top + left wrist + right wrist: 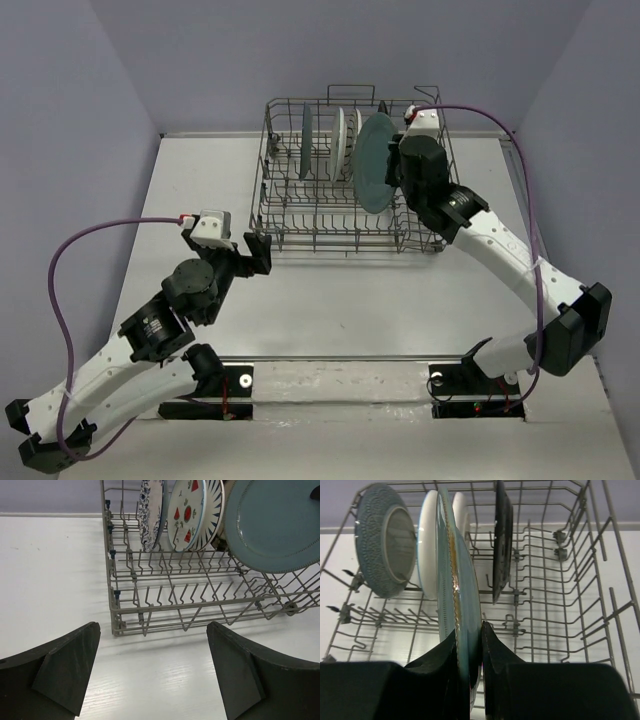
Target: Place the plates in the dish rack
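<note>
The grey wire dish rack (330, 245) stands at the back centre of the table. My right gripper (394, 166) is shut on the rim of the plain teal-grey plate (374, 165), holding it on edge, a little tilted, over the rack's right part; in the right wrist view the fingers (487, 640) pinch that plate (460, 590). I cannot tell whether its lower edge rests on the tines. The blue floral plate (150, 510), the red fruit plate (186, 515) and the navy striped plate (212, 517) stand upright in the rack. The dark plate (502, 540) stands apart from them. My left gripper (258, 250) is open and empty just outside the rack's front left corner.
Lavender-grey walls close in the table on the left, back and right. The rack's raised wire sides (600, 545) stand close round my right gripper. White tabletop (50, 580) lies left of and in front of the rack (150, 622).
</note>
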`<move>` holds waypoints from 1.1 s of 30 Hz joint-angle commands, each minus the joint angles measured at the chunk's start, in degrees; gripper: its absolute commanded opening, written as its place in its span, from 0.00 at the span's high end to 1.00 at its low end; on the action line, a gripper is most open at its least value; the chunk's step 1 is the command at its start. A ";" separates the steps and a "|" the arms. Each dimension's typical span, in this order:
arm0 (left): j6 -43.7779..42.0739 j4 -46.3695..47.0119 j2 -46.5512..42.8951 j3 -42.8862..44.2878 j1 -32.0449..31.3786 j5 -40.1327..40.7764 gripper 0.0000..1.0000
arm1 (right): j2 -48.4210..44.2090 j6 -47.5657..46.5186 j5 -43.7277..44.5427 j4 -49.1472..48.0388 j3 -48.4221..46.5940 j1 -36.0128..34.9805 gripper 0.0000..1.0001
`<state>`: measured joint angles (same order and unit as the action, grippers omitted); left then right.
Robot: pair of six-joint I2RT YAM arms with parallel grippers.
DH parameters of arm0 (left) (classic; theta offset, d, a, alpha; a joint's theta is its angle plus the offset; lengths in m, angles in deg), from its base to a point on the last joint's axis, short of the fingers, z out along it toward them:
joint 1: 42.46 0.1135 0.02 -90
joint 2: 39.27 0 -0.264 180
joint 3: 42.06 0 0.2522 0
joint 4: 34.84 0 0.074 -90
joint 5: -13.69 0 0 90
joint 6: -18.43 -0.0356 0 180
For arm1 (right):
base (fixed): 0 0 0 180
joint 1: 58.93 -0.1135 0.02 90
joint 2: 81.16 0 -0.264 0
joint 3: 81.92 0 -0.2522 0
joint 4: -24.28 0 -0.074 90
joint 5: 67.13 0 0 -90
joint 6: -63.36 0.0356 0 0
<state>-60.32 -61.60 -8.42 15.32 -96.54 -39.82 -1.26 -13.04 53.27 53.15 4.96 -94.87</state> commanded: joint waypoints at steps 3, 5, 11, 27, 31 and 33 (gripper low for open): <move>-1.49 5.17 1.05 -0.99 4.51 -8.00 0.01 | 1.83 -5.78 8.54 -6.06 -8.45 -0.52 0.93; -1.40 5.43 1.23 -1.16 6.00 -8.80 0.01 | 2.63 -7.18 9.68 -5.80 -8.80 -1.23 0.93; -1.14 6.31 1.23 -1.60 8.64 -11.26 0.01 | 5.18 -10.53 12.06 -5.36 -9.77 -1.23 0.93; -1.14 6.75 0.97 -1.87 10.32 -12.67 0.01 | 11.94 -11.67 14.69 -3.78 -11.00 -3.96 0.93; -1.05 6.67 0.79 -1.87 10.32 -12.76 0.01 | 13.53 -11.76 18.20 -2.90 -11.44 -5.10 0.93; -1.05 6.67 0.70 -1.95 10.32 -12.93 0.01 | 14.58 -11.50 19.87 -2.28 -11.53 -6.24 0.93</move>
<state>-60.59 -57.40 -7.26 13.99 -86.58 -52.30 13.76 -24.34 66.53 55.97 -1.31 -98.94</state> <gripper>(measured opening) 0.990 0.207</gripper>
